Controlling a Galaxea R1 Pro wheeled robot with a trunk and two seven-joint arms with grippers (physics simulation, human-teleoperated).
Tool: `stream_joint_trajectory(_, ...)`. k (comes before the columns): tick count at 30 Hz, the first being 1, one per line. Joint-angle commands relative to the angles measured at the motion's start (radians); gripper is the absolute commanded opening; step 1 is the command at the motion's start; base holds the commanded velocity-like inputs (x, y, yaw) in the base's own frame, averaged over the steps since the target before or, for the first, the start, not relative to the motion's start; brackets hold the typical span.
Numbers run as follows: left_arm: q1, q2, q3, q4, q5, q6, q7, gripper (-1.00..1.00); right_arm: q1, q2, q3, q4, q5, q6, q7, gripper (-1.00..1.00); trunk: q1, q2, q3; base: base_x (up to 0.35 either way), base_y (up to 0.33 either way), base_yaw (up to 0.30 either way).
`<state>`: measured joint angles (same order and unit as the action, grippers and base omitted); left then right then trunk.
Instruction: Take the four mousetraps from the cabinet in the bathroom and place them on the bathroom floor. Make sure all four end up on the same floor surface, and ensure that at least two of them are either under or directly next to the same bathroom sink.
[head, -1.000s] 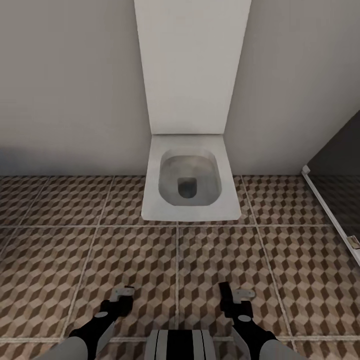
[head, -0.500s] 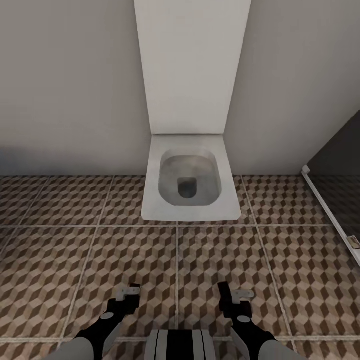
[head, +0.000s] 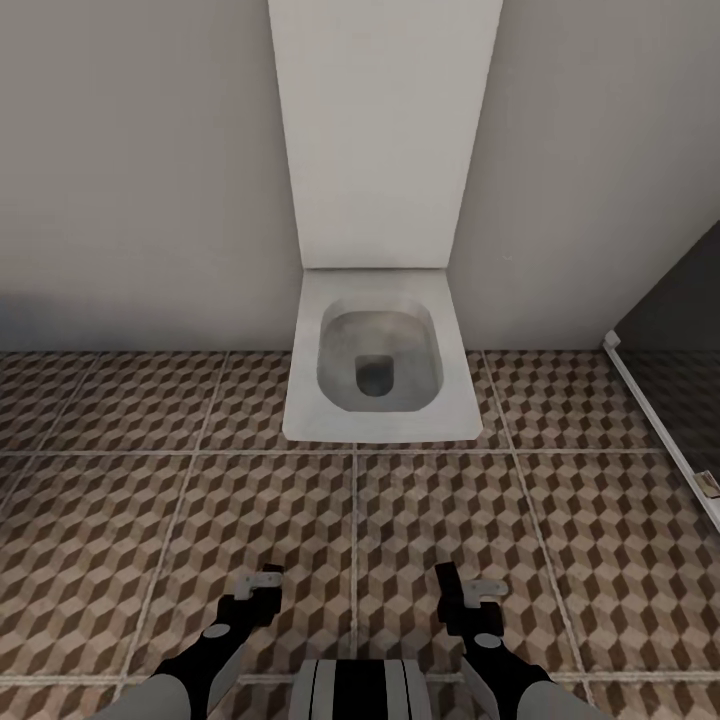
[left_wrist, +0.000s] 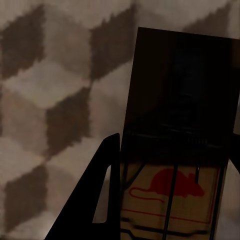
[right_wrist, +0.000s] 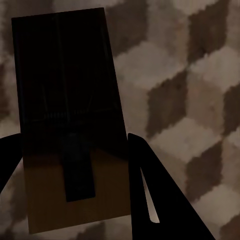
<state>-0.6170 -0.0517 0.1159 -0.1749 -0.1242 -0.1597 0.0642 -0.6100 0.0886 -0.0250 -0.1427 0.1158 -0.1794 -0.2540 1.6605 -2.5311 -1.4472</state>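
Two mousetraps (left_wrist: 170, 190) (right_wrist: 70, 125) stay gripped; the left arm (head: 215, 640) edged slightly inward.

A white toilet (head: 381, 365) stands at the far middle, its bowl open and a tall white panel upright behind it against the pale wall (head: 140, 160). At the right, a dark glass panel (head: 680, 330) rises from a white frame rail (head: 655, 425) running near to far.

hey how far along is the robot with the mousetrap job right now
Midway, it seems. Each gripper holds a mousetrap: left gripper on one, right gripper on another, jaws closed on both. None is on the bathroom floor in view. The robot faces the toilet; setting traps by a sink is left.
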Motion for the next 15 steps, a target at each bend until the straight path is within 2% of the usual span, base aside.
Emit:
stream_joint_trajectory(1,0.000,-0.001,0.006,-0.001,-0.014,-0.003,0.008,-1.00,-0.001,0.000,-0.003,0.001,0.007,-0.003,-0.005,-1.00,0.000,0.000,-0.001,0.000,0.000,0.000)
stream_joint_trajectory(9,0.000,-0.006,0.005,-0.007,-0.023,0.010,0.014,-1.00,-0.001,-0.001,-0.003,0.002,0.007,-0.003,-0.005,-1.00,0.000,0.000,-0.001,0.000,0.000,0.000)
stream_joint_trajectory(15,0.000,-0.026,0.007,-0.009,-0.025,0.013,0.035,-1.00,-0.001,-0.002,-0.003,0.002,0.007,-0.003,-0.005,-1.00,0.000,0.000,-0.001,0.000,0.000,0.000)
